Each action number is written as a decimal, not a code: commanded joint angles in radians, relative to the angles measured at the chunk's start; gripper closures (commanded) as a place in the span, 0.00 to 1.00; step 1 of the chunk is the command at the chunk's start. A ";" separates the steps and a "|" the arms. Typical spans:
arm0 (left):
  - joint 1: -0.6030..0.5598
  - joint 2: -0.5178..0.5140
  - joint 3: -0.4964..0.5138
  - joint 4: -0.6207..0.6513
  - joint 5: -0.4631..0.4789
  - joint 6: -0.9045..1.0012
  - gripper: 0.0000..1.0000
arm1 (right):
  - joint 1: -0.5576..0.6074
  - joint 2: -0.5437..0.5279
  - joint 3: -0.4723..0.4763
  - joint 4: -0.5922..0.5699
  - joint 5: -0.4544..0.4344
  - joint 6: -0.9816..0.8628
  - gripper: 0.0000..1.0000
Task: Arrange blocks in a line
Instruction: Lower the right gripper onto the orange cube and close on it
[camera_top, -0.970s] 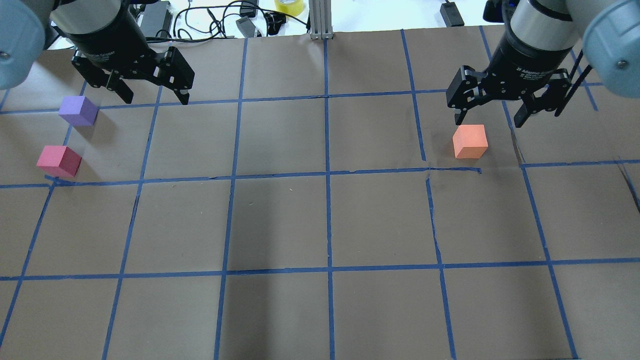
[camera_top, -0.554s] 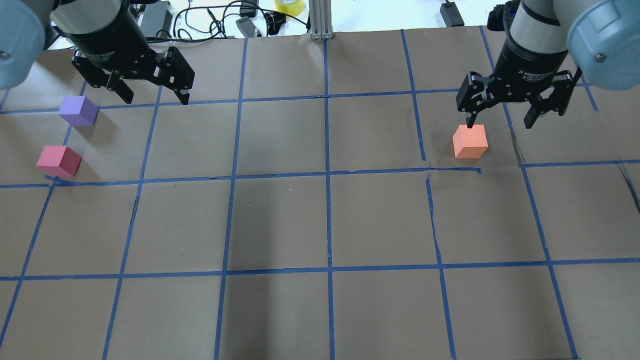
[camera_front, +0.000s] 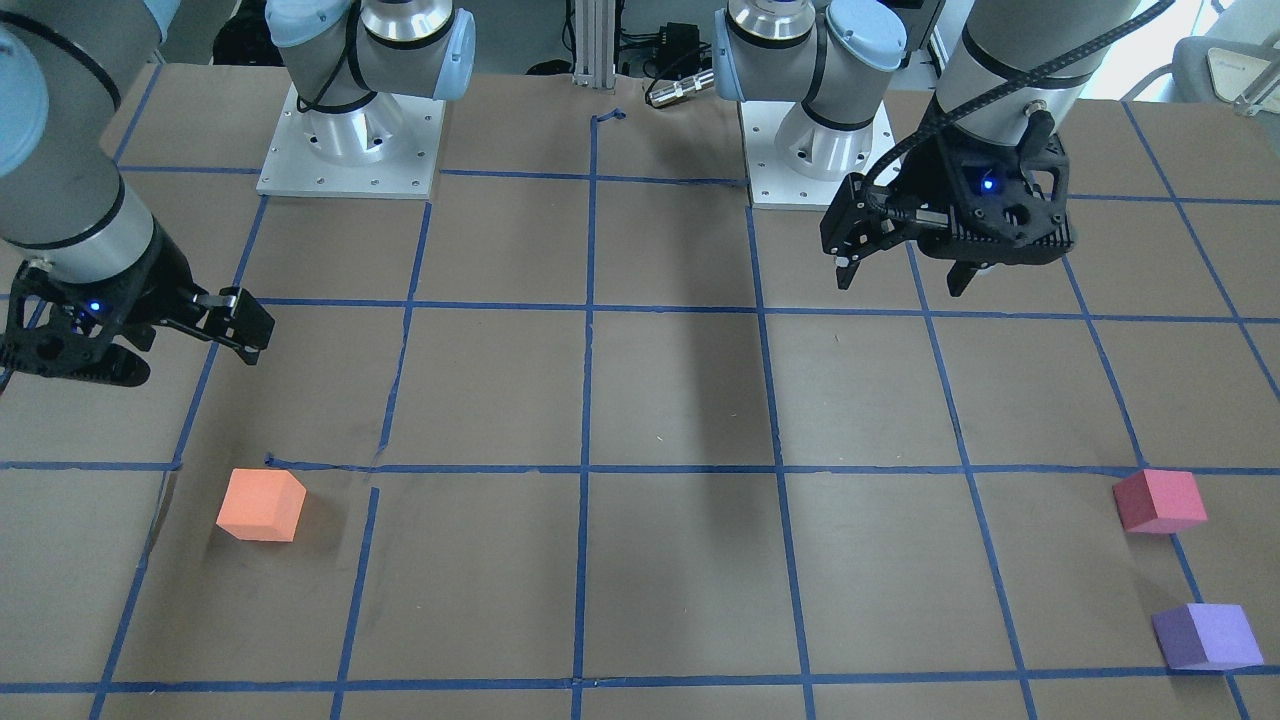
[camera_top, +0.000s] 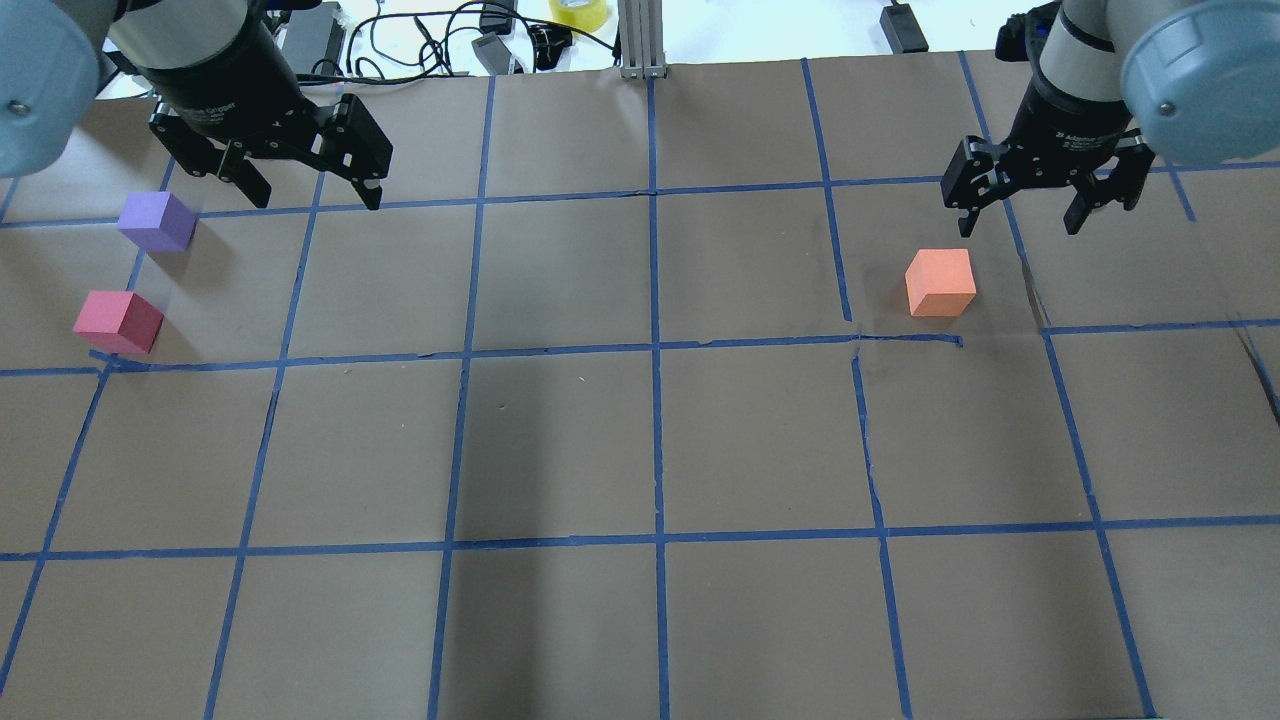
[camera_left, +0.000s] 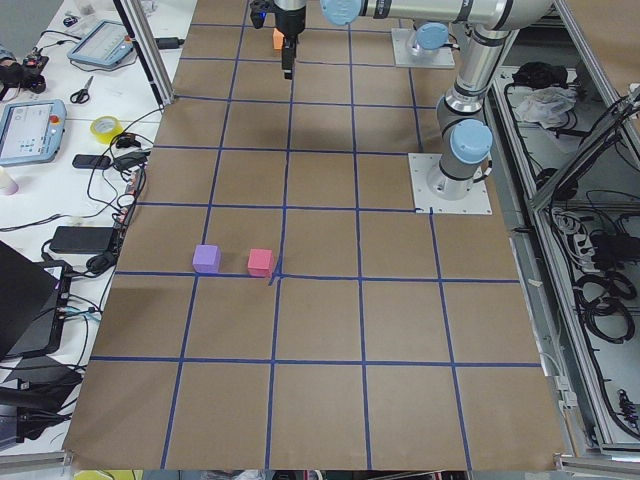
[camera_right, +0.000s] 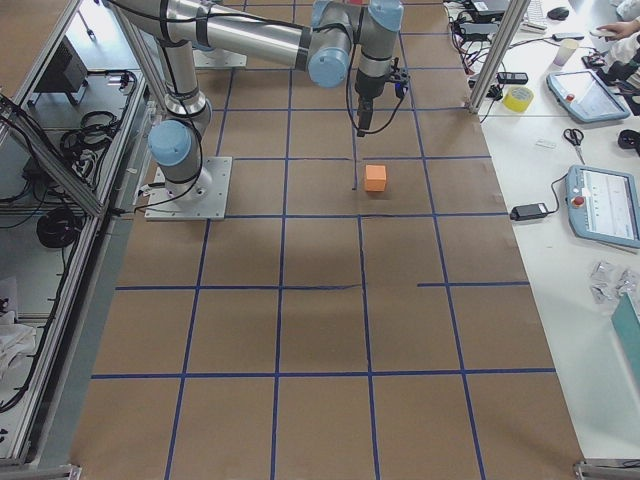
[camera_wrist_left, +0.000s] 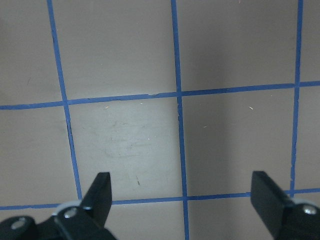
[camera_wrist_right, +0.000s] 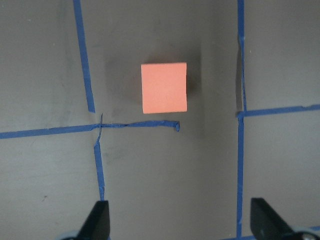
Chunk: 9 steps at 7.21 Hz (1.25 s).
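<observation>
The orange block (camera_top: 940, 283) sits on the brown paper table at the right, also in the front view (camera_front: 262, 505) and centred in the right wrist view (camera_wrist_right: 164, 87). My right gripper (camera_top: 1020, 228) is open and empty, hovering just beyond it to the far right. The purple block (camera_top: 156, 221) and the pinkish-red block (camera_top: 118, 322) sit close together at the left edge. My left gripper (camera_top: 315, 200) is open and empty, above bare table right of the purple block. The left wrist view shows only its fingers (camera_wrist_left: 100, 192) and taped squares.
Blue tape lines (camera_top: 655, 345) grid the table. Beyond the far edge lie cables, a yellow tape roll (camera_top: 578, 10) and an aluminium post (camera_top: 640, 40). The arm bases (camera_front: 350, 140) stand at the robot side. Tablets lie on the side benches (camera_right: 605, 205).
My right gripper has moved down toward the orange block and stays open. The left gripper and all three blocks have hardly moved.
</observation>
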 joint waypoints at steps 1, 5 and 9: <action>-0.001 -0.010 0.003 0.023 -0.001 -0.005 0.00 | -0.007 0.107 0.000 -0.157 0.007 -0.041 0.00; -0.008 -0.003 -0.002 0.023 0.002 -0.003 0.00 | -0.022 0.242 0.083 -0.388 0.013 -0.073 0.00; -0.007 -0.003 -0.002 0.023 0.002 -0.005 0.00 | -0.035 0.265 0.106 -0.428 0.084 -0.092 0.00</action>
